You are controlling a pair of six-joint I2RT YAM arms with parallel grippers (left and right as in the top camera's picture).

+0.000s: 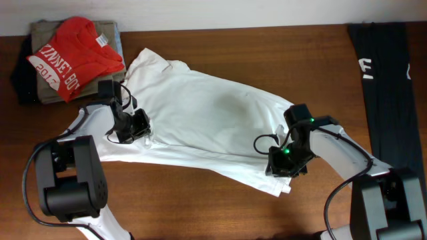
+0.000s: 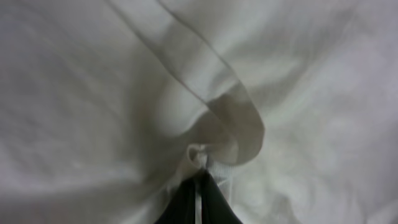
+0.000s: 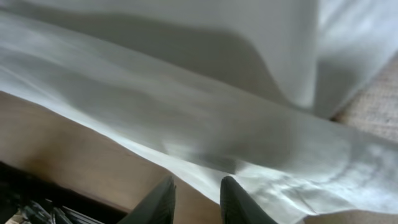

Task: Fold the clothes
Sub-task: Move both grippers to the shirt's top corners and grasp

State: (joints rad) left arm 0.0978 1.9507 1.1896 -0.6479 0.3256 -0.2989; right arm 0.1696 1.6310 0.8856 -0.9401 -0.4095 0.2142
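Note:
A white shirt (image 1: 213, 113) lies crumpled and spread across the middle of the wooden table (image 1: 200, 207). My left gripper (image 1: 139, 128) sits at the shirt's left edge. In the left wrist view its jaws (image 2: 200, 171) are shut on a pinched fold of the white fabric (image 2: 93, 93). My right gripper (image 1: 281, 163) is at the shirt's lower right edge. In the right wrist view its fingers (image 3: 196, 186) are apart, low over the table (image 3: 62, 137), with the edge of the white cloth (image 3: 186, 112) just beyond the fingertips.
A stack of folded clothes (image 1: 40, 93) with a red shirt (image 1: 70, 57) on top stands at the back left. A black garment (image 1: 387, 73) lies along the right side of the table.

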